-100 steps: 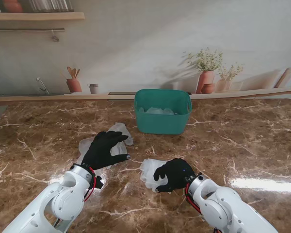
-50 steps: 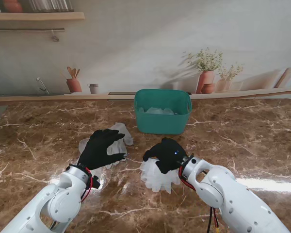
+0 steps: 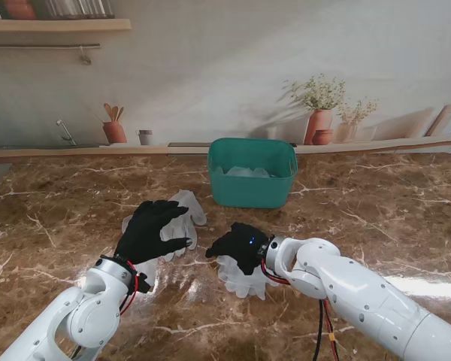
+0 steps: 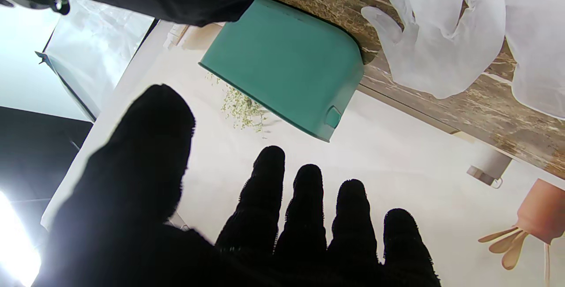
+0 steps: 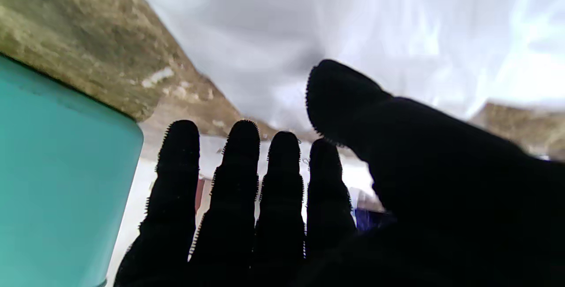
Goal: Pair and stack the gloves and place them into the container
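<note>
The right robot hand (image 3: 239,246) is open just above a limp translucent glove (image 3: 246,275) on the worktop (image 3: 376,218); the left robot hand (image 3: 152,229) hovers spread above its pair (image 3: 179,218). A loose grip could drop the glove short of the teal container (image 3: 252,183).

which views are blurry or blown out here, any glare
Stand view: sharp, with glare streaks on the marble table at the right. Left wrist view: in focus on the gloves and green container, blown-out light in one corner. Right wrist view: soft behind the sharp black fingers, the white glove washed out.
</note>
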You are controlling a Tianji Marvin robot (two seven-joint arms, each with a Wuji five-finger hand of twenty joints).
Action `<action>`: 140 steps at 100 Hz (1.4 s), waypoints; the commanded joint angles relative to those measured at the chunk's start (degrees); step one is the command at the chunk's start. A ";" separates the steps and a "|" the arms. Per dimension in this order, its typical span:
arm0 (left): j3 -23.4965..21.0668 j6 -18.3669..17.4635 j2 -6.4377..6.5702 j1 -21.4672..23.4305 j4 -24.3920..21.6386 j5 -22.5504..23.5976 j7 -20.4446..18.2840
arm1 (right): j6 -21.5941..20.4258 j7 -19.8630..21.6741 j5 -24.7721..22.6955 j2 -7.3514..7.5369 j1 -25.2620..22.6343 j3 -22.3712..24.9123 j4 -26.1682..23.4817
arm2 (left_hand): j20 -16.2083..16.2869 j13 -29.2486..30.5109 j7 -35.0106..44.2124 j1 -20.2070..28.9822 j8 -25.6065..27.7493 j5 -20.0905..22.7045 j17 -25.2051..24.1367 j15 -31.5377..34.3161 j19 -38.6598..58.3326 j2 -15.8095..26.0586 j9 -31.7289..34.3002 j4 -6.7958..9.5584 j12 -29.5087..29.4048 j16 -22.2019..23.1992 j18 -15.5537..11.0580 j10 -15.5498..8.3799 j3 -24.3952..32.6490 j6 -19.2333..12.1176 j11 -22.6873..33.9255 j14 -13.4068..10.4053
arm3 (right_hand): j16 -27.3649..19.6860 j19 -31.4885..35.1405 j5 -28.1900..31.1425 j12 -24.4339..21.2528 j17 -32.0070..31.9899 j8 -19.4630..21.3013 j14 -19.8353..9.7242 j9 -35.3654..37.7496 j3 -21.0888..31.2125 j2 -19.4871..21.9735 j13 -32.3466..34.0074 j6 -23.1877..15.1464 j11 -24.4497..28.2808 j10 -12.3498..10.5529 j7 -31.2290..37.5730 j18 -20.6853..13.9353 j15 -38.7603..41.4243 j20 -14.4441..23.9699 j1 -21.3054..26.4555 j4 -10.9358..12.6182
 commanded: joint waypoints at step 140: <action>1.12 0.30 0.00 -0.43 0.05 -1.35 -0.24 | 7.94 -13.25 12.17 -5.27 -10.91 15.96 3.35 | -0.79 -0.41 0.60 0.04 0.57 1.93 0.01 -2.22 -1.82 2.75 0.45 1.42 -0.55 -0.96 -0.84 -1.81 -1.22 -1.79 -1.44 -3.15 | 18.84 27.88 31.55 28.47 21.71 23.83 2.44 39.36 -3.24 -12.06 31.11 -18.75 19.97 -2.67 41.57 3.32 28.03 5.95 2.95 -11.19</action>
